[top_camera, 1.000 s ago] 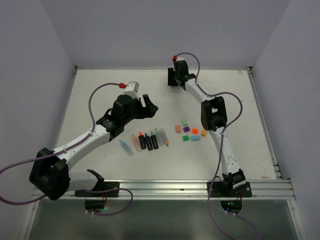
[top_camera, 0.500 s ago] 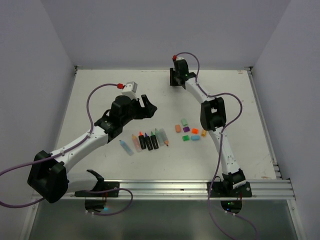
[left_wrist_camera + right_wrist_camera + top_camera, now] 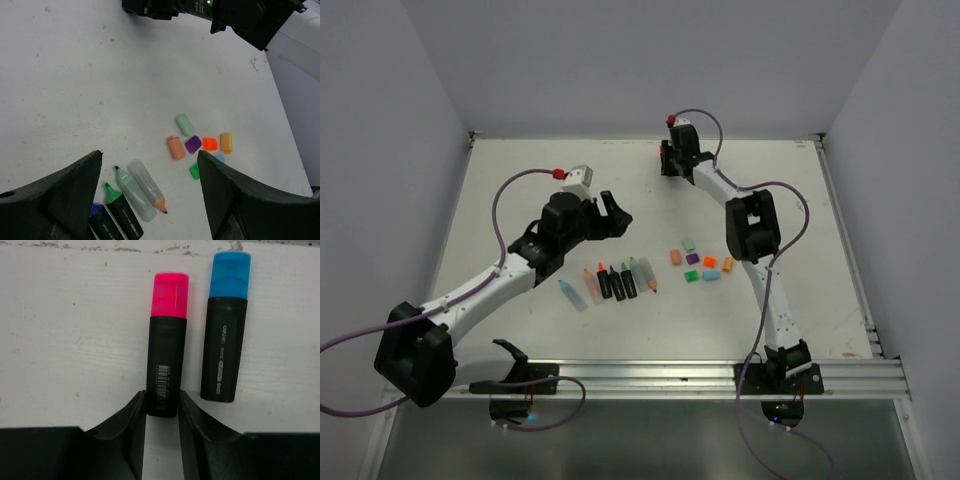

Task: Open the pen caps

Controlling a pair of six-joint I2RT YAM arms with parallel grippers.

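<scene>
Two capped highlighters lie side by side at the table's far edge in the right wrist view: one with a pink cap and one with a blue cap, both on black bodies. My right gripper is shut on the tail end of the pink-capped pen's body, a finger pressed to each side. Several loose pen caps in orange, purple, green, mint and blue lie mid-table. My left gripper hangs open above the table behind a row of uncapped pens.
The uncapped pens lie in a row left of the loose caps. The right arm reaches over the table to the back edge. The blue-capped pen's body lies just right of my right fingers.
My right gripper's jaws have narrowed onto the pink-capped pen at the back edge. The left arm has shifted slightly and its jaws stay wide.
</scene>
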